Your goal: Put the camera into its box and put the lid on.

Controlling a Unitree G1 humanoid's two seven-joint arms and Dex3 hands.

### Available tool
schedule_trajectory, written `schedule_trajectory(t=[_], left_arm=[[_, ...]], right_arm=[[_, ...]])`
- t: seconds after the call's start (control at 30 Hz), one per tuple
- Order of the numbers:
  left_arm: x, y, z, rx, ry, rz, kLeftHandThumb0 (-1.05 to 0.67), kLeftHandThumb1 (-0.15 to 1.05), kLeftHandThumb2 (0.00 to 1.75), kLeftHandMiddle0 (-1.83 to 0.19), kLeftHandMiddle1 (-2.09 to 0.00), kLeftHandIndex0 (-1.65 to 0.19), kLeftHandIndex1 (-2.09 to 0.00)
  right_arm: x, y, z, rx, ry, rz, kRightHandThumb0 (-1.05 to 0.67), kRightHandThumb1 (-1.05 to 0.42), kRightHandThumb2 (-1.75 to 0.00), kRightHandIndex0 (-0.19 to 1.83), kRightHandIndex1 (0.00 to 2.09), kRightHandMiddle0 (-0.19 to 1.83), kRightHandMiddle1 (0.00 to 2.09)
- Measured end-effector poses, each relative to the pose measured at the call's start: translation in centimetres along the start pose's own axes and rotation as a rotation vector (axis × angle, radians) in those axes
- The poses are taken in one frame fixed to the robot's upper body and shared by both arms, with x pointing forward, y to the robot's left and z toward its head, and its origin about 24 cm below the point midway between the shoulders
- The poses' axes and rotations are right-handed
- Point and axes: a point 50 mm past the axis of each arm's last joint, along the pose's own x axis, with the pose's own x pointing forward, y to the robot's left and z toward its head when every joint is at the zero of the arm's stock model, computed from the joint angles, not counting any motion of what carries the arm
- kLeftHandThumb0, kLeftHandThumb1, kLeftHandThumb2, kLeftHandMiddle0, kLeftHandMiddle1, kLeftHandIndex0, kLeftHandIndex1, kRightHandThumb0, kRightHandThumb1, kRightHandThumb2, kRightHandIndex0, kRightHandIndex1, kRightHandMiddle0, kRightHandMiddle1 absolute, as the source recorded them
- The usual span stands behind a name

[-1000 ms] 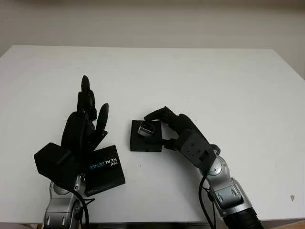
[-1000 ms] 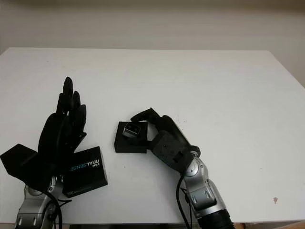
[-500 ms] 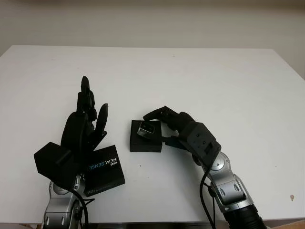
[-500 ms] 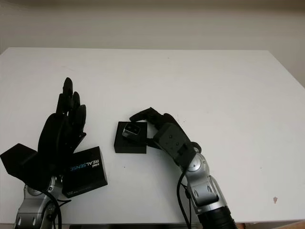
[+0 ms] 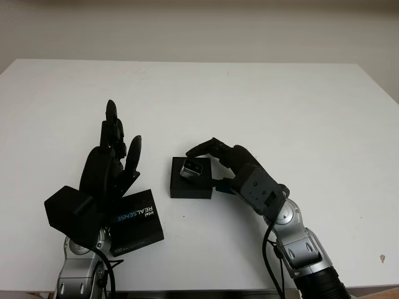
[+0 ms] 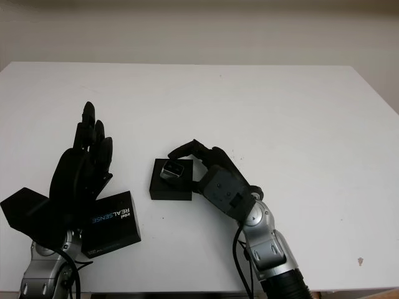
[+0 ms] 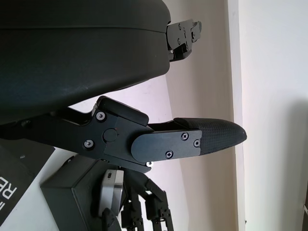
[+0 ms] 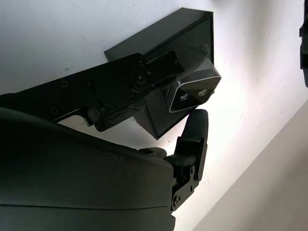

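the right robot hand (image 5: 215,163) grips the silver camera (image 5: 192,168), tilted on the black box (image 5: 190,185). lay it flat first. the left robot hand (image 5: 112,163), open, hovers beside the realsense lid (image 5: 137,222).

- One camera (image 5: 191,168), small and silver-faced, sitting in the box with its end sticking up.
- One box (image 5: 191,185), black and open-topped, near the middle of the bench.
- One lid (image 5: 138,223), black with "REALSENSE" printed on it, lying apart from the box toward the robot's left.
- One bench (image 5: 262,99), white-topped, carrying the box and the lid.
- Two black hands: the left hand (image 5: 111,167), raised above the lid and holding nothing, and the right hand (image 5: 232,169), its fingers curled around the camera at the box.
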Motion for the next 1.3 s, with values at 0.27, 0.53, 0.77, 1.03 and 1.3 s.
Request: schedule_trajectory(t=[0.27,0.53,0.77,1.03,1.3], left_arm=[[-0.14,0.02,-0.12,-0.001,0.006,-0.001,-0.78,1.05,0.49,0.19,0.0,0.19,0.0],[-0.15,0.03,-0.13,0.004,0.007,-0.005,-0.78,1.05,0.49,0.19,-0.01,0.19,0.0],[-0.16,0.03,-0.17,0.002,0.011,-0.005,-0.79,1.05,0.48,0.19,-0.01,0.19,0.0],[-0.16,0.04,-0.17,0.005,0.011,-0.005,-0.77,1.05,0.48,0.19,0.0,0.19,0.0],[-0.16,0.03,-0.16,0.009,0.011,-0.006,-0.77,1.05,0.49,0.19,0.0,0.19,0.0]], right_arm=[[-0.01,0.01,0.23,-0.066,-0.031,-0.038,-0.47,-0.91,-0.05,0.36,0.1,0.41,1.19],[-0.01,-0.01,0.13,-0.084,-0.039,-0.053,-0.43,-0.92,-0.06,0.37,0.11,0.42,1.25],[0.01,0.04,0.08,-0.101,-0.042,-0.06,-0.4,-0.94,-0.06,0.41,0.13,0.43,1.35],[-0.02,0.08,0.14,-0.132,-0.052,-0.051,-0.38,-0.94,-0.05,0.43,0.14,0.43,1.39],[0.09,0.13,-0.45,-0.085,-0.07,-0.007,-0.35,-0.93,-0.05,0.44,0.15,0.38,1.5]])
